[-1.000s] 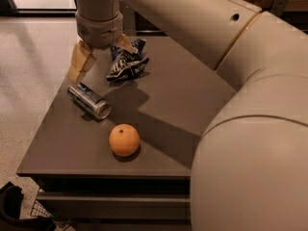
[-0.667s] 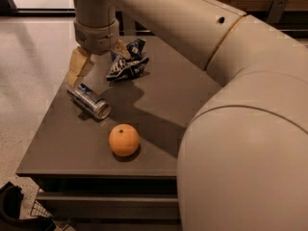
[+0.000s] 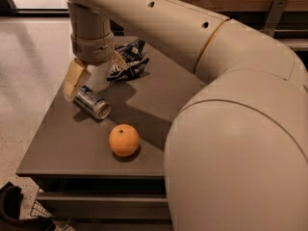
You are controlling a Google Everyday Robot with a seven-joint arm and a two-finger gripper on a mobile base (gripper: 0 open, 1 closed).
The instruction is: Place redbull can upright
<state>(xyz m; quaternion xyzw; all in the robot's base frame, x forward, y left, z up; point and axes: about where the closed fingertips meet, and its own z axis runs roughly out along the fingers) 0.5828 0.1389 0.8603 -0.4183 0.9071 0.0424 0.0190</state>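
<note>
The redbull can (image 3: 92, 102) lies on its side on the left part of the grey table (image 3: 62, 143), its shiny round top facing front right. My gripper (image 3: 95, 71) hangs just above the can's far end, open. One tan finger (image 3: 72, 78) reaches down beside the can's back left end. The other finger (image 3: 118, 58) is near the snack bag. Nothing is held.
A wrinkly blue-and-white snack bag (image 3: 127, 60) lies behind the can. An orange (image 3: 124, 140) sits near the table's front edge. My arm's large beige links (image 3: 231, 143) fill the right side. The light floor (image 3: 29, 57) is to the left.
The gripper has come lower toward the can, with its left finger now beside the can's back end. The arm fills more of the view. Can, orange and bag have not moved.
</note>
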